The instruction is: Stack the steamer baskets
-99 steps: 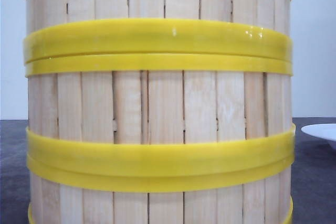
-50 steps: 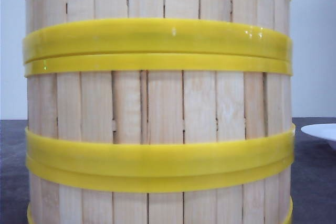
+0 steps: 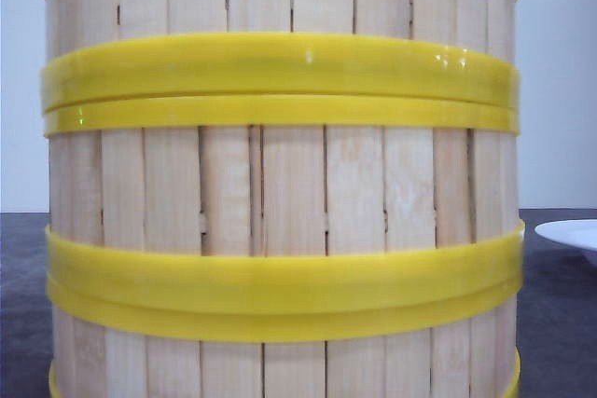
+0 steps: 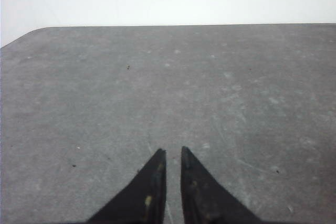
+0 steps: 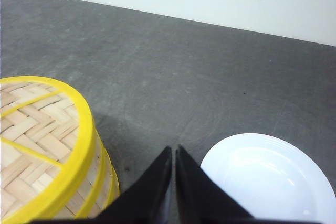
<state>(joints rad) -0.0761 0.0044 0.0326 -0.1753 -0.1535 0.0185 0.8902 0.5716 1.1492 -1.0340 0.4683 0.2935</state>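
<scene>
Steamer baskets (image 3: 280, 184): stacked one on another in a single upright column; the front view is filled by the stack, showing pale vertical slats and paired yellow rims where one basket meets the next. Exact count cannot be told, since the column runs past the top and bottom of that view.
Stack top (image 5: 37, 129): woven lattice surface ringed by a yellow rim, with two thin yellow strips crossing it.
Stack location: on the tabletop (image 5: 173, 66), well in from its far edge, close to the front camera.
White plate (image 5: 268, 179): flat on the tabletop near the stack, on the stack's right in the front view; not touching it.
Left gripper (image 4: 173, 153): fingertips nearly together with only a slim gap between them, nothing held; it hangs above bare grey tabletop, with the far edge and one rounded corner in sight.
Right gripper (image 5: 174, 150): fingertips pressed almost into contact, nothing between them; positioned over the tabletop strip between the stack and the plate, clear of both.
</scene>
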